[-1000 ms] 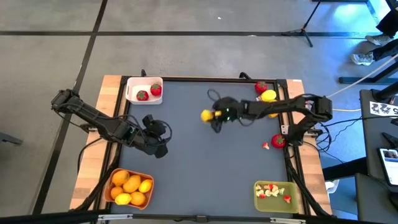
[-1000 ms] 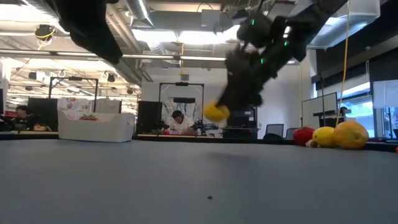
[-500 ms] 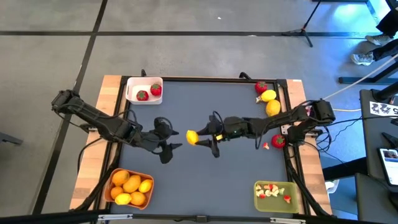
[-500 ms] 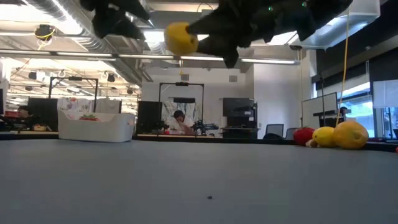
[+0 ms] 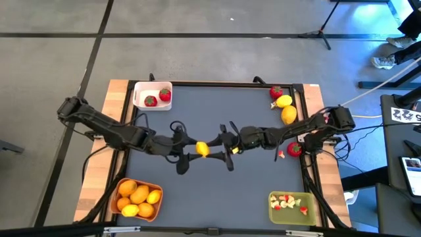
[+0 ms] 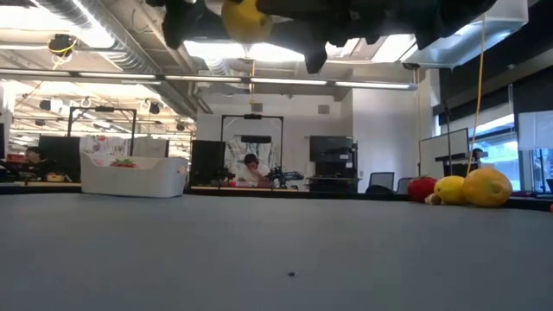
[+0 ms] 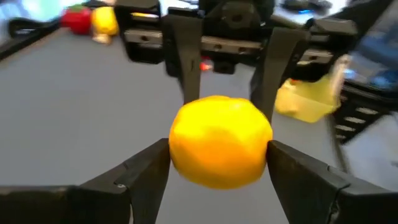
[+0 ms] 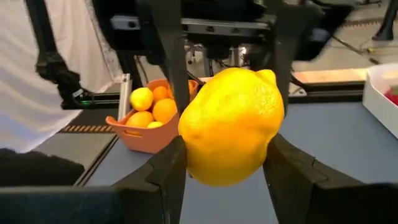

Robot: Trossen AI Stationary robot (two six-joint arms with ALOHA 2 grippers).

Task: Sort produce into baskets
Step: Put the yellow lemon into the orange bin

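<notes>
Above the table (image 5: 217,191) you have one lemon (image 5: 203,149) between both grippers: right gripper (image 5: 217,146) grasps it; left gripper (image 5: 189,149) brackets it, jaws apart.

A yellow lemon (image 5: 203,149) sits between dark pincers, near orange (image 5: 116,199), white (image 5: 136,93) and olive-green baskets (image 5: 272,209).

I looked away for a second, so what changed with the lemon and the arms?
The right pincer carried the lemon leftward and higher above the table, and the left pincer swung in, so its fingers now flank it too. The orange basket, white basket and green basket stayed put.
</notes>
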